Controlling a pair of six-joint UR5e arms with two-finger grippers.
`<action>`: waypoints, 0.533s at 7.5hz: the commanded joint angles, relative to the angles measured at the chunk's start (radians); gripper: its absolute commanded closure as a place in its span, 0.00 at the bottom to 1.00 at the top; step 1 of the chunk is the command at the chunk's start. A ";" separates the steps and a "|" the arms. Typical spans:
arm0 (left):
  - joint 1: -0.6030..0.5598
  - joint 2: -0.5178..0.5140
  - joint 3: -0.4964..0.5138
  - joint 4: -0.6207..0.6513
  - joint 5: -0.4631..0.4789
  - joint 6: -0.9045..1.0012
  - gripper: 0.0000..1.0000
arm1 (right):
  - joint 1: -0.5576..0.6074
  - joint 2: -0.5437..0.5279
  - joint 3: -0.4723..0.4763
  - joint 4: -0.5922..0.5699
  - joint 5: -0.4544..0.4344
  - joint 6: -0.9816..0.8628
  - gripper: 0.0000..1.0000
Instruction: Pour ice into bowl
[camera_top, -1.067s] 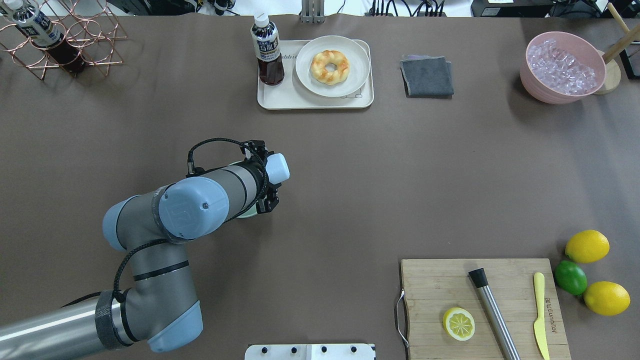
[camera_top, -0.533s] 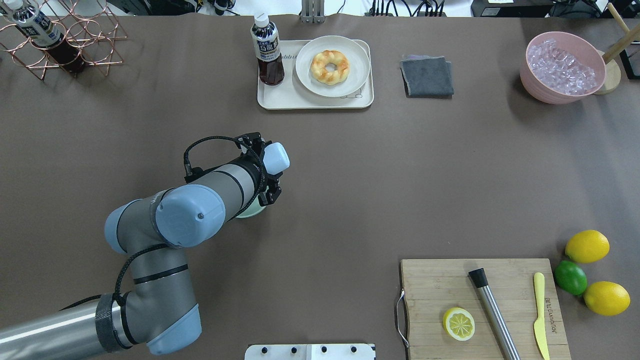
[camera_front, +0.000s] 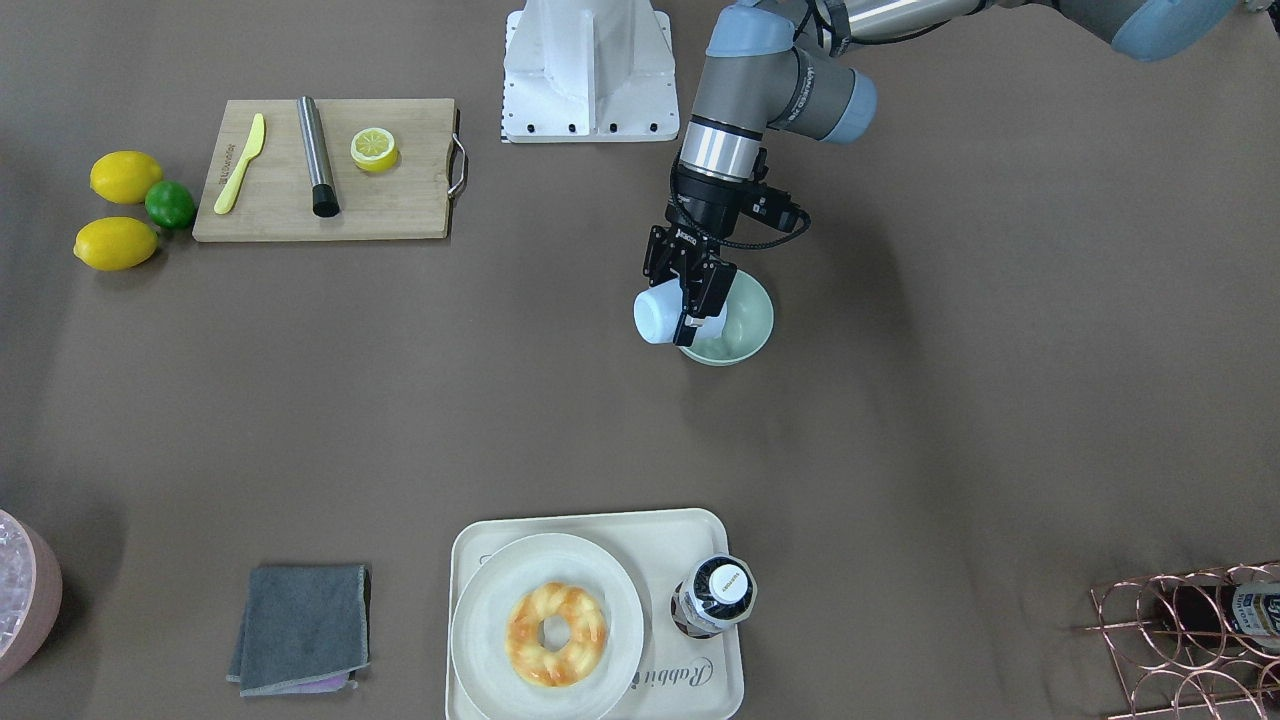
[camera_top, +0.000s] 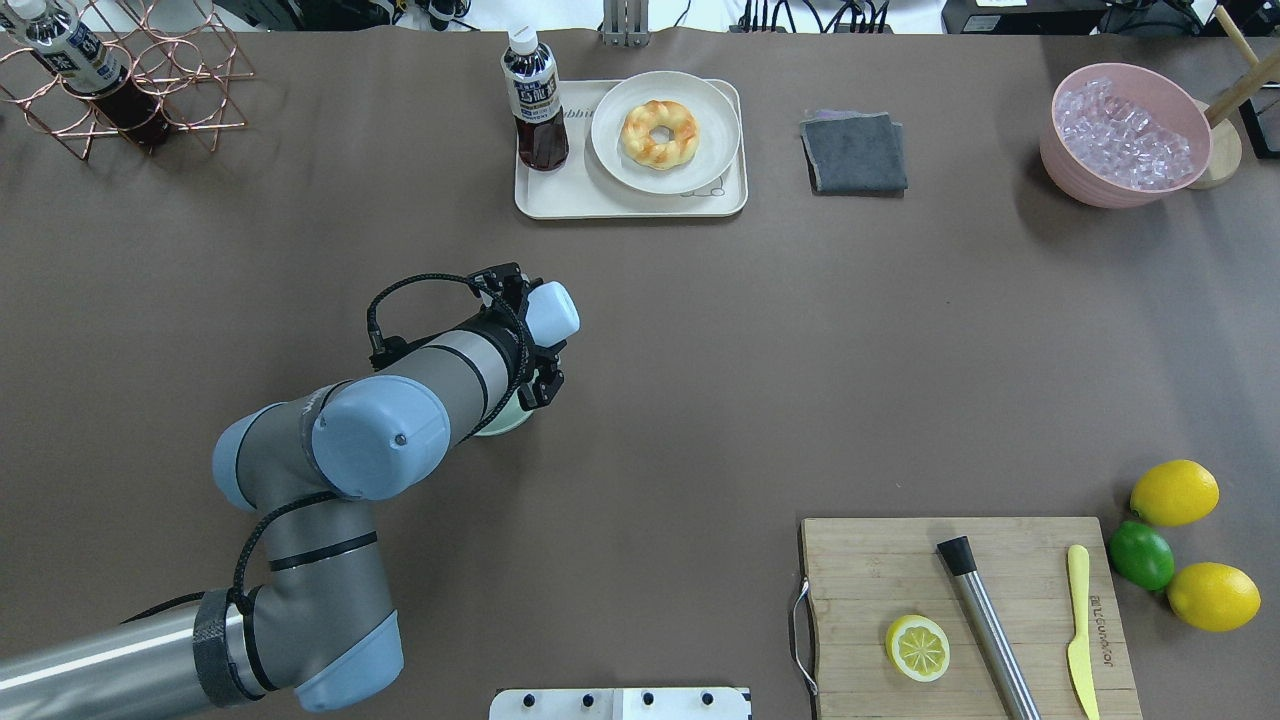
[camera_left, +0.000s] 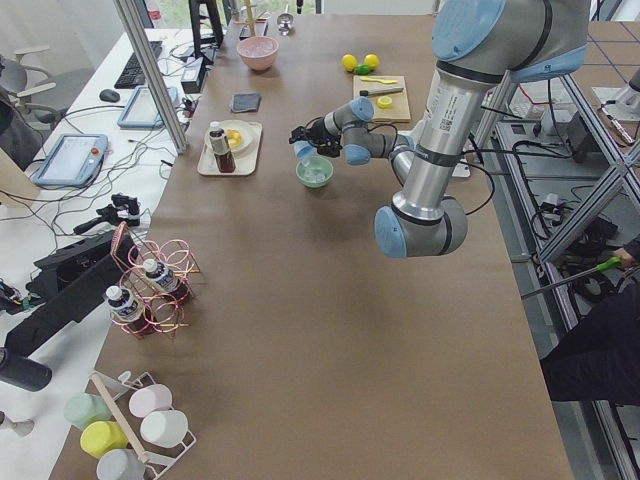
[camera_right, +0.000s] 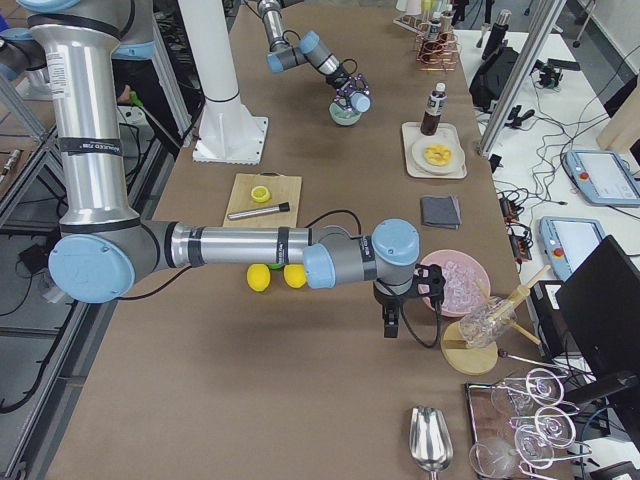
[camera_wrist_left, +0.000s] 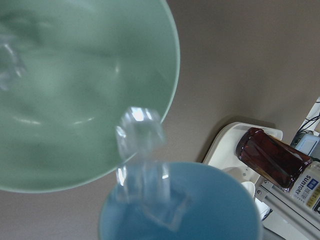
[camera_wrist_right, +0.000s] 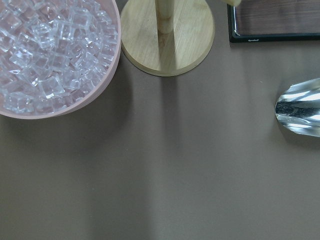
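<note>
Since the earlier overhead frame, wrist and cup have crept slightly toward the tray (camera_top: 560, 200). Left gripper (camera_front: 688, 300) is clamped on the blue cup (camera_front: 655, 318), which is tipped near level with its mouth over the bowl (camera_front: 745, 325) just below. Ice (camera_wrist_left: 140, 132) is leaving the lip; some seems already inside. Right gripper (camera_right: 392, 322) sits well apart by the pink tub (camera_right: 455, 280); it grips nothing.

A doughnut (camera_top: 660, 133) and bottle (camera_top: 533, 105) share the far tray (camera_top: 560, 197). A grey cloth (camera_top: 855, 152) lies to its right.
</note>
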 joint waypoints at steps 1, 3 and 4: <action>0.012 0.040 0.020 -0.108 0.113 -0.064 0.49 | 0.000 -0.002 -0.001 0.000 -0.002 0.000 0.01; 0.028 0.050 0.015 -0.116 0.124 -0.052 0.49 | 0.000 -0.002 -0.001 0.000 -0.002 0.005 0.01; 0.026 0.050 0.012 -0.104 0.123 -0.046 0.49 | 0.000 -0.002 -0.001 0.000 -0.002 0.008 0.01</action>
